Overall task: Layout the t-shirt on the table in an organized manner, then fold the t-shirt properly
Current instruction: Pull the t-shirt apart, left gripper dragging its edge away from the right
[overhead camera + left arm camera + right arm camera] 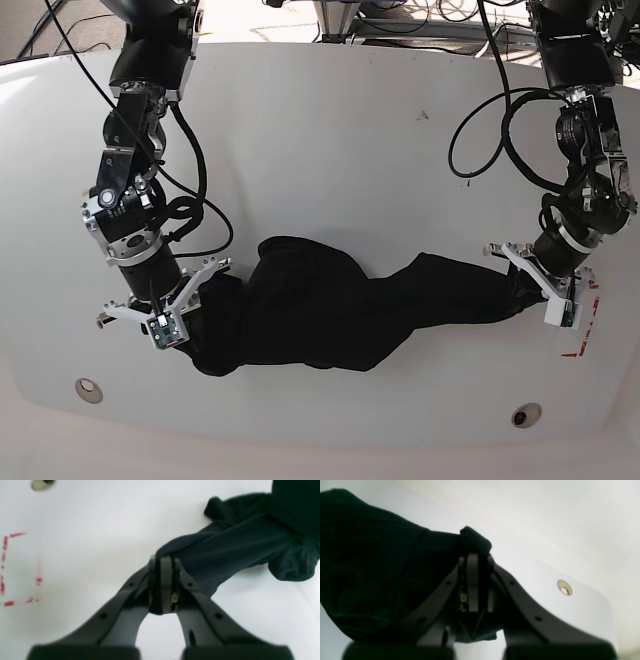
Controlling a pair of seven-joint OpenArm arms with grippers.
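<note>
In the base view, the right gripper [182, 303] sits at the left of the scene, its jaws closed tight on one end of the shirt [330, 310]. The right wrist view shows the same: the gripper [478, 555] is pinched on a fold of black cloth [377, 580], with a small nub of fabric poking out above the fingertips. Left of and nearer than this gripper the table [330, 140] is bare, apart from a round hole [88, 387] close to the near left corner. The table's rounded near edge runs just beyond that hole.

The shirt lies as a long, bunched band across the middle of the table, wider and heaped at the left, narrowing toward the right. It is not spread flat. Far of it the white top is open across its whole width; near of it a clear strip runs to the near edge, with a second hole [525, 414] toward the right.

At the right, the left gripper [545, 287] is clamped shut on the narrow end of the shirt; the left wrist view shows its jaws [163, 560] pressed together on the cloth [237, 547]. Red tape [582, 330] lies just right of and near this gripper, close to the table's right edge.
</note>
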